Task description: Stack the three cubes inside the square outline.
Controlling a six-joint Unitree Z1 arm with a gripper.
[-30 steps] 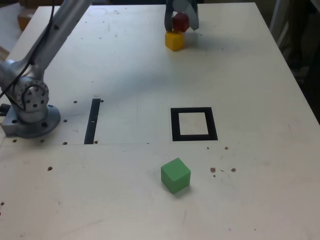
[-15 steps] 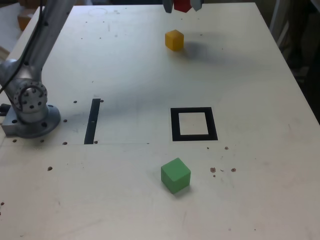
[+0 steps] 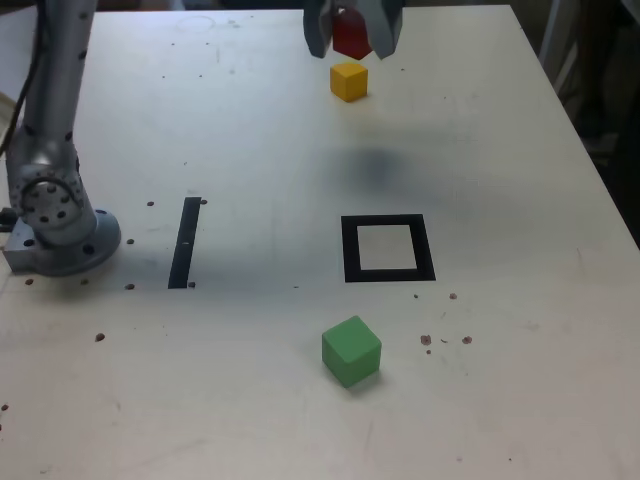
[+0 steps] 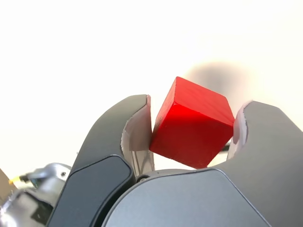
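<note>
The fingers (image 4: 142,127) are clamped on the red block (image 4: 193,124), pinching it from both sides with the block sitting a bit skewed between them, one corner poking up, so it's a real grip but not a square one. In the exterior view the gripper (image 3: 352,35) hangs in the air on the near side of the yellow block (image 3: 348,80), between it and the square outline, and clearly clear of the block. A second ago the red block was sitting on or right against the yellow one with the fingers around it; since then it's been lifted off, and the arm has swung so its upright part now stands over the base at the exterior view's left. So the pick looks done and it's carry time. The black square outline (image 3: 388,248) is still empty, well nearer the camera, and the green block (image 3: 351,351) sits untouched just in front of it. The tilted grip might make it land crooked.
</note>
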